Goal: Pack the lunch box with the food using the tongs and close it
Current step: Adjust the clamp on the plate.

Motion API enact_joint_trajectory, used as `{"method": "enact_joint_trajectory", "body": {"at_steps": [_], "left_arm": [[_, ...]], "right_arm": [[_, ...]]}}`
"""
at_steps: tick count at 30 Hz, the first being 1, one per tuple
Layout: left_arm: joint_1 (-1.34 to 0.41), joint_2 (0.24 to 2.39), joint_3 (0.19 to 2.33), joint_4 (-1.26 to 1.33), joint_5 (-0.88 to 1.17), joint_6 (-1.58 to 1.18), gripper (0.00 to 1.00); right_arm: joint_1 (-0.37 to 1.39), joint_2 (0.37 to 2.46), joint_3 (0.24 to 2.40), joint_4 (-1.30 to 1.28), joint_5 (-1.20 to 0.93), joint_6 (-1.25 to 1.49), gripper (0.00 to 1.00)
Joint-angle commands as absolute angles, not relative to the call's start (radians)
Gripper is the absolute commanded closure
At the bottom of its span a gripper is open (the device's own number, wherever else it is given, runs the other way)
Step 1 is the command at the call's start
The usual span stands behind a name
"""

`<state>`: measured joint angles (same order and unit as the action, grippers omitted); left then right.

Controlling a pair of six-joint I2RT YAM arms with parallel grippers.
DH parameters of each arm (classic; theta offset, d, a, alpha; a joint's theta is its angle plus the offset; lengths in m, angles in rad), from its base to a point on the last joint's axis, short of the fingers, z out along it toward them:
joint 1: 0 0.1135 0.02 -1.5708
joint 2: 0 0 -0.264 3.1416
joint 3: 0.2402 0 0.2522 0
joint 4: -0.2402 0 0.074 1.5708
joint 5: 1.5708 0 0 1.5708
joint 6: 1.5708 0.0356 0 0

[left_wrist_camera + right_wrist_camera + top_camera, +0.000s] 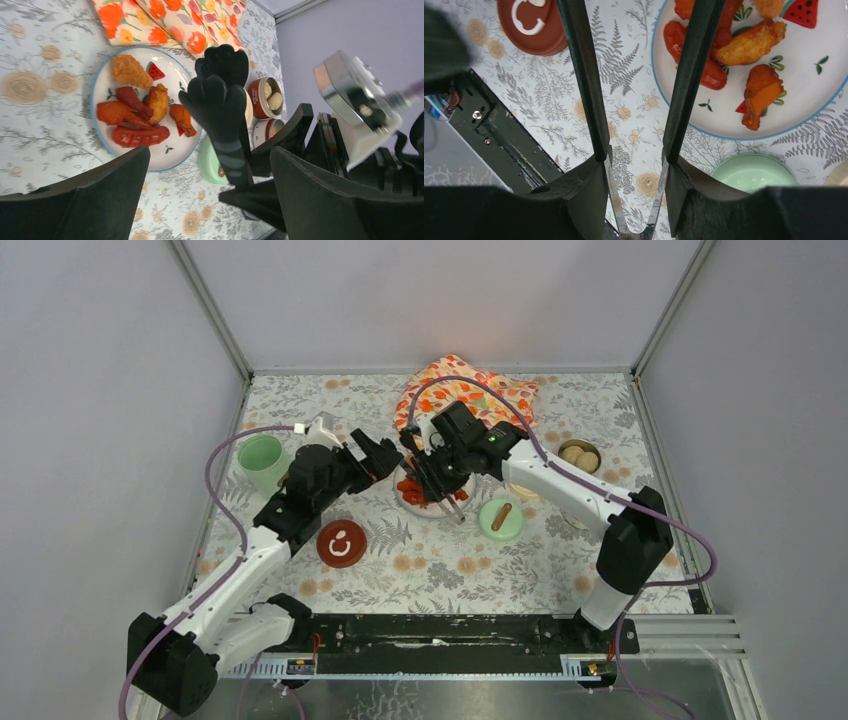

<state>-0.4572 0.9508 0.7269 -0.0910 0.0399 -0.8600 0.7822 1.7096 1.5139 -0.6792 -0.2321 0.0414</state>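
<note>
Holding the tongs point(686, 85) near their hinge: right gripper point(636, 197), jaws partly closed. Long axis runs straight ahead from the jaws; one arm crosses the food point(751, 45) on the plate point(809, 110), the other over table point(624, 112). Left gripper point(385, 455): jaws wide, empty, beside plate.

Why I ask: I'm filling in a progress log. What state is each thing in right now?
left gripper: open, empty.
right gripper: fingers closed on the tongs.
tongs: held, arms apart, tips up in the air.
mint-green pot: upright, lid off.
green lid: off, lying flat.
dark red lid: off, lying flat.
low bowl: uncovered, beige balls inside.
plate: loaded with fried pieces.
</note>
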Motion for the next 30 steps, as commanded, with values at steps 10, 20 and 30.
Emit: {"method": "enact_joint_trajectory", "body": {"at_steps": [10,20,30], "left_arm": [[-0.451,1.061,0.685,0.102,0.101,-1.060,0.02],[-0.449,1.019,0.615,0.149,0.118,-1.159,0.02],[-0.444,0.974,0.688,-0.010,0.057,-1.053,0.01]], "right_arm": [[0.816,1.544,1.412,-0.465,-0.279,0.043,0.52],[0.816,1.427,1.304,-0.285,-0.301,0.061,0.52],[0.816,1.498,1.397,-0.451,-0.188,0.038,0.53]]}}
